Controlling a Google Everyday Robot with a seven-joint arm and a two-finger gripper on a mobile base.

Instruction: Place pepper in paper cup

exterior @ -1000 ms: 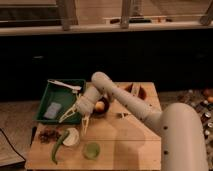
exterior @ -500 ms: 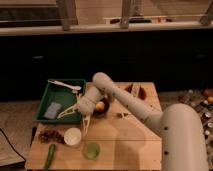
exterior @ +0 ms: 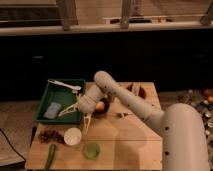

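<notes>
Two-pronged and spread wide on nothing, hovering the gripper over the green tray's front wall, close behind the paper cup, holding still, not dropping onto the pepper from overhead. Lying flat and outside the cup, hugging the table's front-left corner, risking a roll off that edge if nudged. Leaving open board to the right, beyond the light-green cup.

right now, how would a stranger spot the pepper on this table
Start at the wooden table and go to its near left corner, below the green tray. The pepper lies there, below-left of the white paper cup, clear of the open gripper above the cup. It is the only long, slim, green thing; the cups nearby are round.
</notes>
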